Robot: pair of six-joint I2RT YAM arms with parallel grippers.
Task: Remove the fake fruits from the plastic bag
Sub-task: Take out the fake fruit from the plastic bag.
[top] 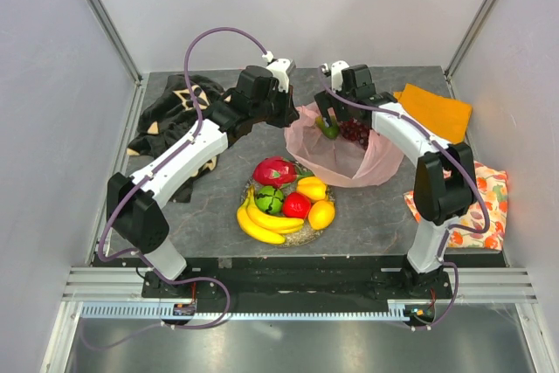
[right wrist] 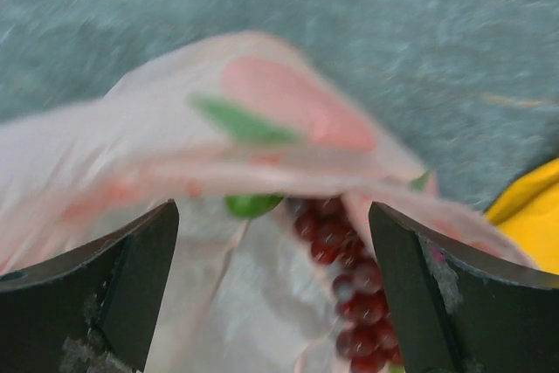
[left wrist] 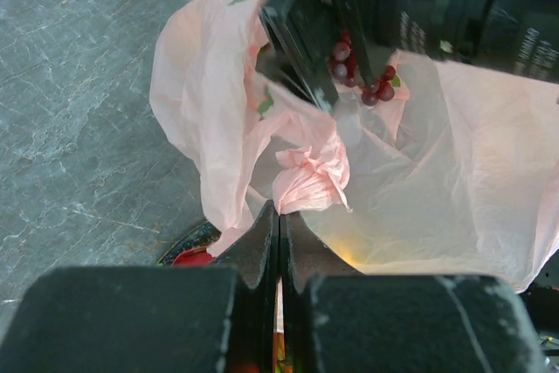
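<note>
Pink film of the plastic bag (top: 349,162), lying right of centre toward the far edge, is pinched between the left gripper's (left wrist: 279,226) jaws. The right gripper's (right wrist: 272,216) jaws are parted over the grapes (right wrist: 349,303); loose film may be caught with them.

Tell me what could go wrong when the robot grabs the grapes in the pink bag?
The open right gripper hangs over the grapes, but a fold of the plastic bag lies partly across them, so it might pinch plastic instead. The left gripper holds only a small crumpled bit of the bag; that could slip and the mouth could flop shut.
</note>
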